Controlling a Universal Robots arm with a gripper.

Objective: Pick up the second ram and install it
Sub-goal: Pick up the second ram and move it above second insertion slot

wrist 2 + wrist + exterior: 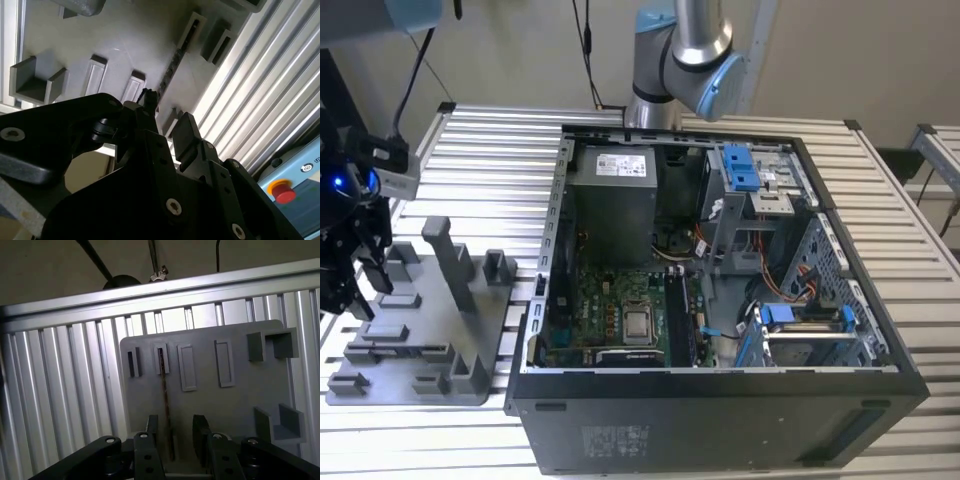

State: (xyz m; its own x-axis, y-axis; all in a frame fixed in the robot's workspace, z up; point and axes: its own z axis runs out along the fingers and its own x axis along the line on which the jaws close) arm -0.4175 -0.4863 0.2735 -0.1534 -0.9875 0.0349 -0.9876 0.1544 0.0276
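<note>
Gripper (176, 427) hangs wide open, straddling the ram (165, 400), which stands on edge in the tray (240, 405) at the exterior view's left. The ram sits nearer one finger (151, 426), so closing unevenly could tilt or jam it.

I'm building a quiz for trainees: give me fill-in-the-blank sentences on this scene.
The ram stands on edge in a ___ of the grey tray.
The claw is ___, one finger on each side of the ram.
The tray lies at the exterior view's ___, beside the computer case.
Missing: slot; open; left.
</note>
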